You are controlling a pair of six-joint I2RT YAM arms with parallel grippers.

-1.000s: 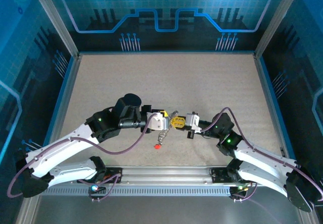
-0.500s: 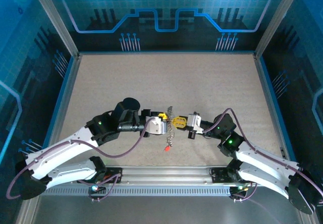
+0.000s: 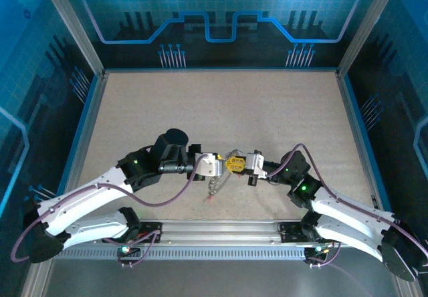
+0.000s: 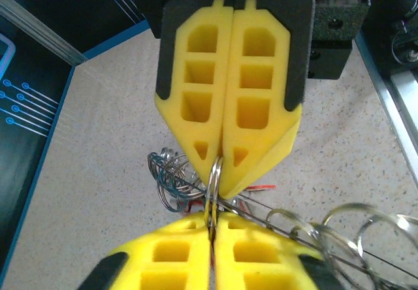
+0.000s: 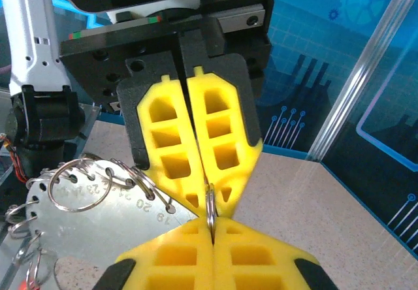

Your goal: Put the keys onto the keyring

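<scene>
My left gripper (image 3: 225, 165) and right gripper (image 3: 234, 163) meet tip to tip well above the table's middle. Both are shut on one small split ring (image 4: 214, 185), seen edge-on between the two pairs of yellow fingers. From the right wrist, that ring (image 5: 210, 208) stands upright in my right gripper (image 5: 212, 228). The keyring (image 5: 98, 205) looks like a flat silvery piece with numbered holes along its rim and small rings through them. It hangs to the left, below the fingers. Keys (image 3: 214, 188) dangle under the grippers, with a red head (image 4: 261, 187) just visible.
A tangle of small wire rings (image 4: 171, 176) hangs left of the pinched ring, above the speckled table (image 3: 221, 110). Blue-edged walls (image 3: 90, 116) enclose the table. A metal rail (image 3: 221, 229) runs along the near edge between the arm bases.
My left gripper opened briefly, then shut on the split ring, ending closer to the right gripper. The hanging keys swung right, then back left. The right gripper stayed shut.
</scene>
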